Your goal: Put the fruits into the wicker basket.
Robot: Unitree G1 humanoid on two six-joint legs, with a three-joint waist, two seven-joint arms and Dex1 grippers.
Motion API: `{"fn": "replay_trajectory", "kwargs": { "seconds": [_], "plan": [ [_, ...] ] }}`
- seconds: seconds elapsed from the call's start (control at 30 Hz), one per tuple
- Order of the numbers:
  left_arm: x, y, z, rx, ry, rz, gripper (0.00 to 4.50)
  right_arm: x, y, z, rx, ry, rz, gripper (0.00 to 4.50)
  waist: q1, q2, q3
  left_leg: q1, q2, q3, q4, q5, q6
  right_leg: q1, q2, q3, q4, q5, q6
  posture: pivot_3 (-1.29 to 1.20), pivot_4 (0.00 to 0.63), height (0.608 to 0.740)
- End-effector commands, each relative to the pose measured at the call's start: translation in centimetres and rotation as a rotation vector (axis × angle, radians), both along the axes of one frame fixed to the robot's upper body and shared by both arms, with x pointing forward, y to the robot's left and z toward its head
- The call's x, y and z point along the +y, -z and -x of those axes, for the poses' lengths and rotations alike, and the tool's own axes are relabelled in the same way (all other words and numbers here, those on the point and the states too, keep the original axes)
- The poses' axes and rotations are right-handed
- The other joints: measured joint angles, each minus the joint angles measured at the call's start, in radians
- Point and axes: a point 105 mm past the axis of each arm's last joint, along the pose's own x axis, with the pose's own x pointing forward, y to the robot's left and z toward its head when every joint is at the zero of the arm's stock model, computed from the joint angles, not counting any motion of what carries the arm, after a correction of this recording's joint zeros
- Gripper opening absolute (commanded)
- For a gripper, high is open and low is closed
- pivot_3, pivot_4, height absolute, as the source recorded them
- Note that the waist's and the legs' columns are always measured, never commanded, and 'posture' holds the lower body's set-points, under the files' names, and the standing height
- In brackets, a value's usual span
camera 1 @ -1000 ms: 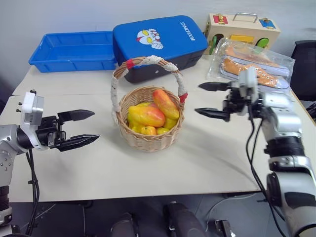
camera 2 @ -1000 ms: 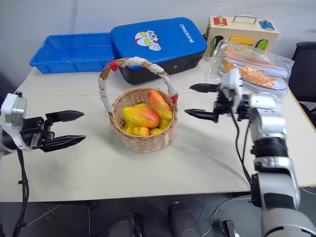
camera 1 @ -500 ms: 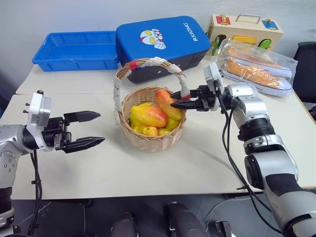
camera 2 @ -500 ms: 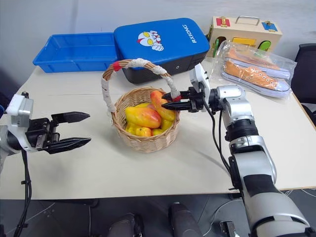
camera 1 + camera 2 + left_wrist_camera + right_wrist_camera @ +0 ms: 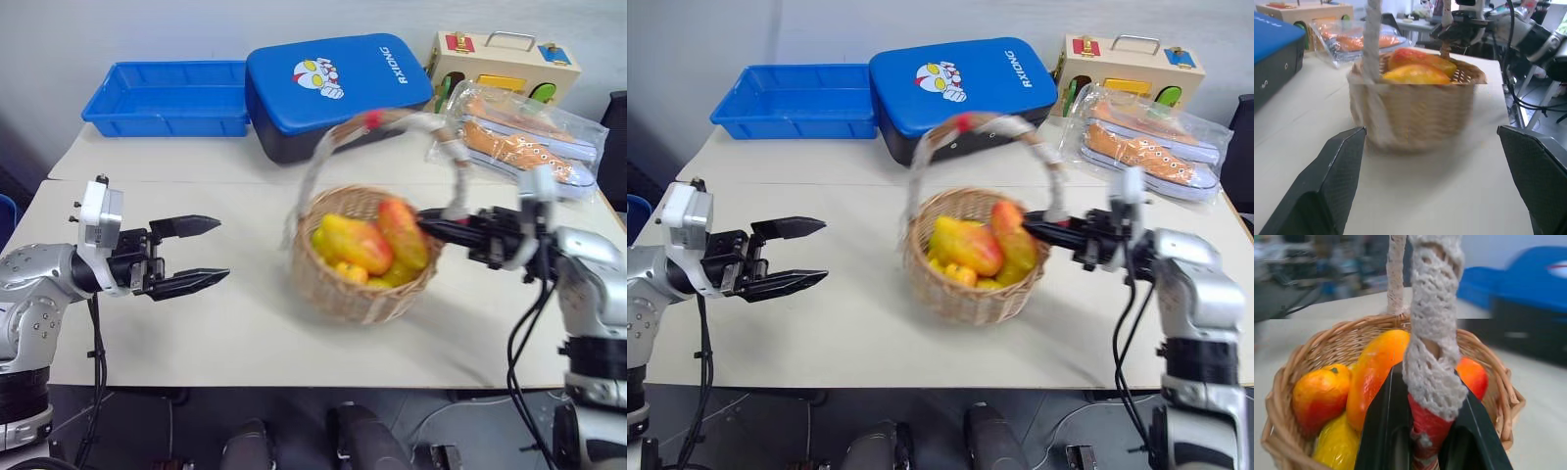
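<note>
The wicker basket (image 5: 355,294) stands in the middle of the table, blurred and tilted, its cord-wrapped handle (image 5: 402,121) arching over it. Inside lie the fruits: an oval yellow-red mango (image 5: 351,243), a longer red-orange mango (image 5: 404,233) and small yellow pieces beneath. My right gripper (image 5: 431,227) is shut on the handle's red end at the basket's right rim; the right wrist view shows its black fingers (image 5: 1383,431) clamping the red wrap (image 5: 1426,423). My left gripper (image 5: 221,251) hovers open to the left of the basket, apart from it, with nothing between its fingers.
A shallow blue tray (image 5: 167,96) sits at the back left and a blue case (image 5: 338,83) behind the basket. At the back right are a wooden toy box (image 5: 505,64) and orange shoes in clear plastic (image 5: 519,142), close behind my right arm.
My right gripper reached the handle's red end, shut on it, and pulled the basket to the right and nearer. The left gripper edged slightly right, still open. The camera view shifted too.
</note>
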Motion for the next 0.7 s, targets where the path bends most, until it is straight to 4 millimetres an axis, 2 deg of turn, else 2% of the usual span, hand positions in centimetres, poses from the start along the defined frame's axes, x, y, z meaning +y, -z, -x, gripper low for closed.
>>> {"fn": "replay_trajectory", "kwargs": {
  "seconds": [0.03, 0.13, 0.23, 0.4, 0.53, 0.7],
  "plan": [
    [-0.7, -0.7, -0.7, -0.039, 0.04, -0.009, 4.5, -4.1, -2.9, 1.1, -0.135, 0.281, 0.002, 0.19, -0.006, 0.0, 0.0, 0.0, 0.0, 0.001, 0.0, 0.001, 0.001, 0.0, 0.0, 0.001, 0.0, 0.0, 0.0, 0.0, 0.15, 0.74],
    [-1.3, -1.0, -1.5, -0.05, 0.074, -0.014, 4.5, -7.3, -2.5, 1.0, -0.127, 0.469, -0.034, 0.19, -0.014, 0.0, 0.0, 0.002, 0.0, 0.002, 0.0, 0.001, 0.001, 0.001, 0.001, 0.002, 0.0, 0.0, 0.0, 0.0, 0.15, 0.74],
    [-1.9, -1.3, -2.2, -0.064, 0.11, -0.019, 4.5, -8.9, -0.5, 0.7, -0.074, 0.556, -0.022, 0.19, -0.016, 0.0, 0.0, 0.002, 0.0, 0.002, -0.002, 0.001, 0.0, 0.0, 0.002, 0.002, 0.001, 0.0, 0.0, 0.0, 0.15, 0.74],
    [-2.3, -1.5, -2.6, -0.075, 0.14, -0.029, 4.5, -10.5, 1.2, -0.5, -0.031, 0.634, -0.024, 0.19, -0.016, 0.0, 0.0, 0.002, 0.0, 0.003, -0.003, 0.001, -0.001, -0.001, 0.002, 0.003, 0.0, 0.0, 0.0, 0.0, 0.15, 0.74],
    [-2.1, -1.6, -2.6, -0.085, 0.136, -0.037, 4.5, -10.3, 1.8, -0.9, 0.017, 0.608, -0.058, 0.19, -0.014, 0.0, 0.0, 0.003, 0.001, 0.003, -0.002, 0.002, -0.001, 0.0, 0.002, 0.003, 0.001, 0.0, 0.0, 0.0, 0.15, 0.74],
    [-1.4, -1.2, -2.4, -0.073, 0.113, -0.047, 4.5, -10.8, 1.9, 0.1, -0.011, 0.613, 0.013, 1.8, -0.009, 0.0, 0.0, 0.002, 0.0, 0.003, -0.002, 0.001, 0.0, 0.0, 0.002, 0.003, 0.0, 0.0, 0.0, 0.0, 0.15, 0.74]
  ]
}}
